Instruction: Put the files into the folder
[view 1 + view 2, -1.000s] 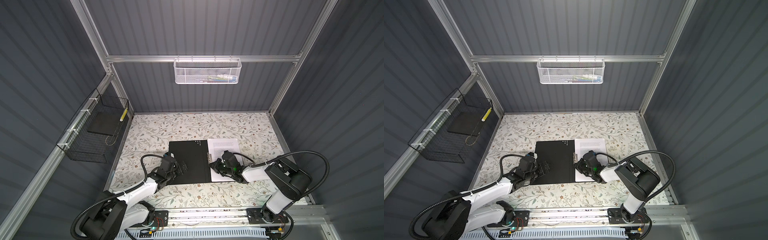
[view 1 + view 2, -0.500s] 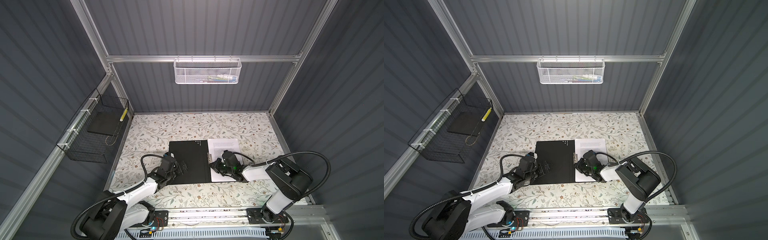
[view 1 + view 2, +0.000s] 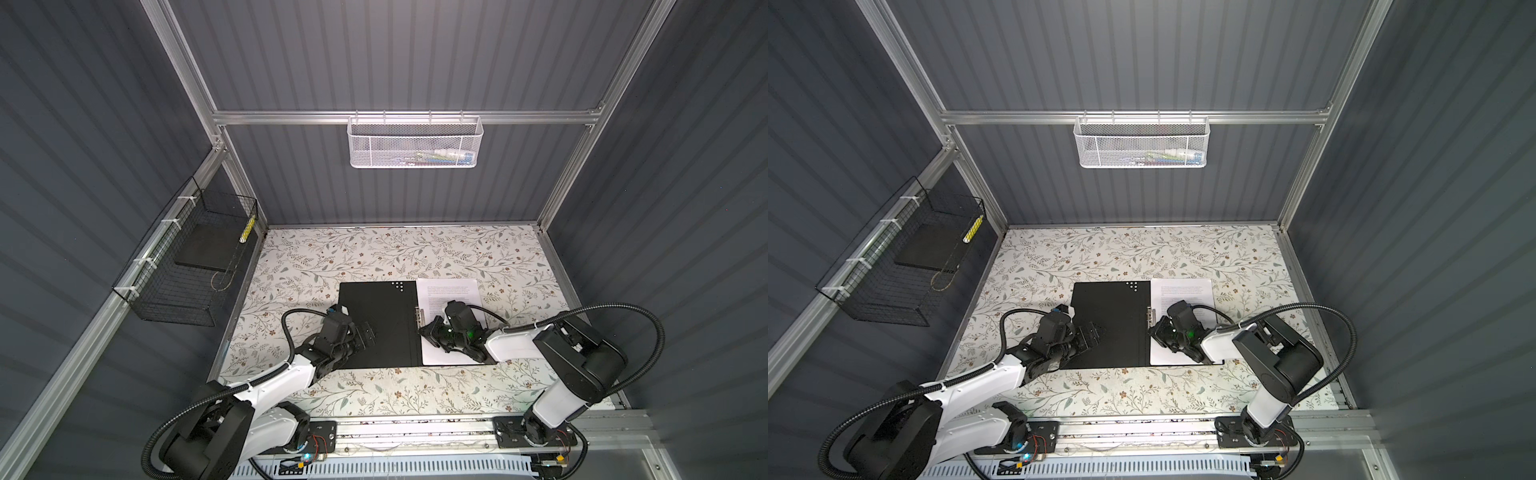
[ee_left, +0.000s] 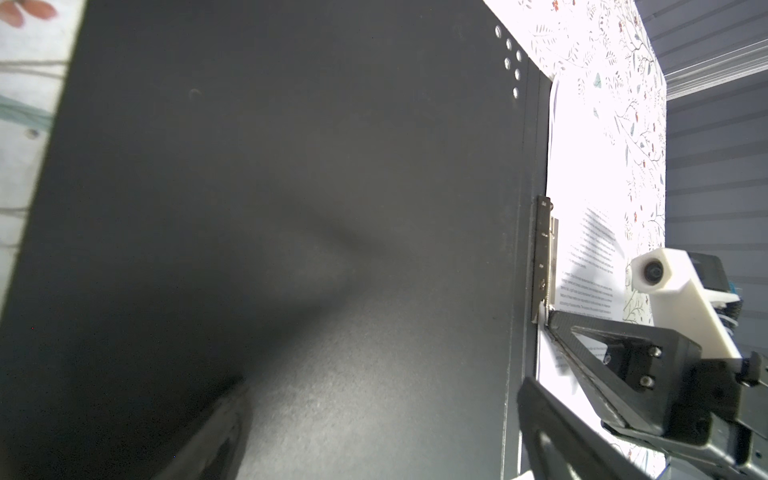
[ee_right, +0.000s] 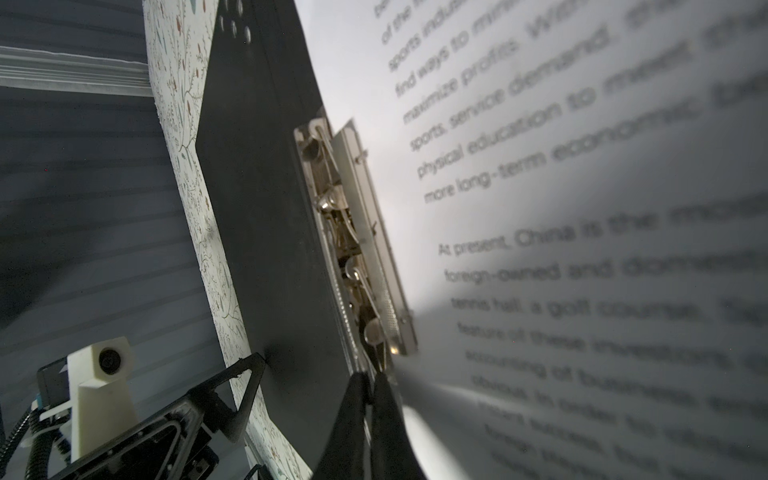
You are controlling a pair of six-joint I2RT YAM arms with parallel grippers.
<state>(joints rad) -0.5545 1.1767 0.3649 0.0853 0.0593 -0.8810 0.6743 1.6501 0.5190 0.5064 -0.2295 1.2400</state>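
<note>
Top views: one folder (image 3: pixel 376 320) is lying open and flat on the floral worktop (image 3: pixel 374 253). Its matte black inside is facing up, and its long axis is running from the robot's side toward the back wall. White printed files (image 3: pixel 451 291) are lying on its right half along the same axis; the sheets cannot be counted. The left pincer (image 3: pixel 368 334) is sitting over the left flap, the right pincer (image 3: pixel 426 332) at the spine.

Left wrist: the left pincer is standing wide, fingers apart over the smooth black flap. One shiny metal clip (image 4: pixel 544 257) is running along the spine.

Right wrist: the right pincer's fingers (image 5: pixel 353 415) are sitting nearly together at the clip's near end. Whether anything is pinched, I cannot tell.
</note>
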